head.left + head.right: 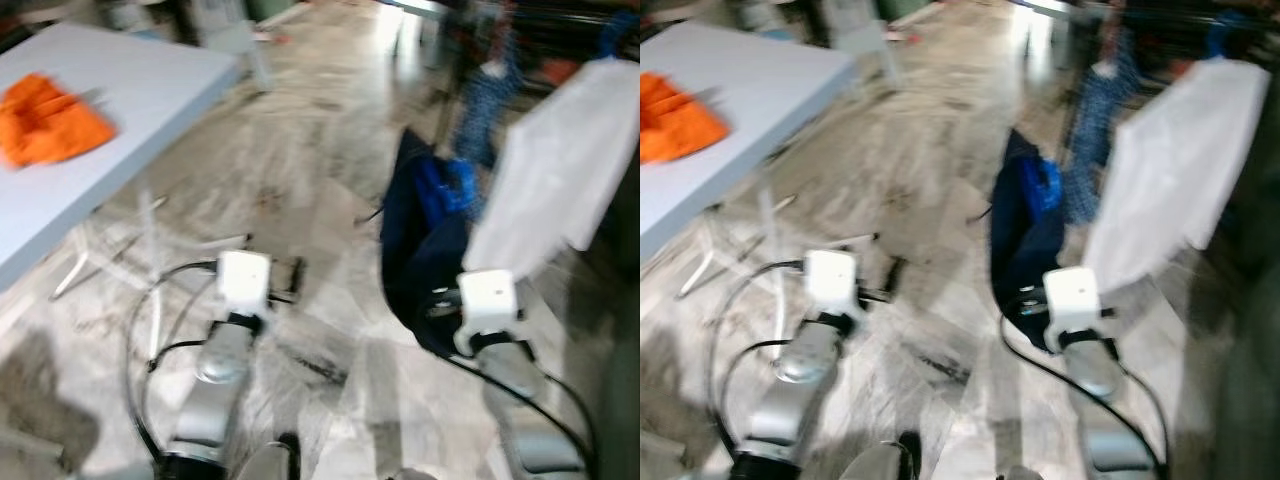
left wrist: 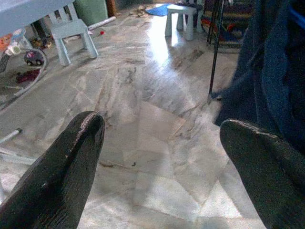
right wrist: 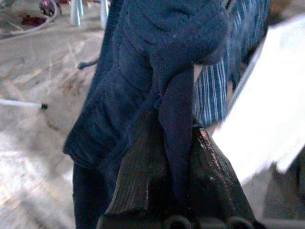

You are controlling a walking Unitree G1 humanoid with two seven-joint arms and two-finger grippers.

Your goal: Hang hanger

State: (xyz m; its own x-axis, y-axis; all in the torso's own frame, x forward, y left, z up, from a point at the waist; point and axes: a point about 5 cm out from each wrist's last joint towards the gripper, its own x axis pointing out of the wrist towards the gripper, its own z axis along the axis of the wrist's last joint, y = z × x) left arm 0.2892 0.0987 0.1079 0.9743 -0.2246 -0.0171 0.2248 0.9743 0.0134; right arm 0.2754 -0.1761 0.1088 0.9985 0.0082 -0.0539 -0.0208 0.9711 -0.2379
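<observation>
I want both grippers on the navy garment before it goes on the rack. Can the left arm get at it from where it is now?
Probably yes. The left gripper is open and empty, and only bare floor lies between it and the navy garment, which the right gripper holds close beside it.

The garment (image 3: 143, 81) is dark navy, with a bright blue hanger in it in the head views; behind it hang a blue-and-white striped cloth (image 3: 214, 90) and a plain white one (image 1: 565, 170). An orange cloth (image 1: 45, 120) lies on the pale blue-grey desk (image 1: 150, 100); the floor (image 2: 157, 133) is grey-veined marble; a small chair (image 2: 71, 33) is light blue.
</observation>
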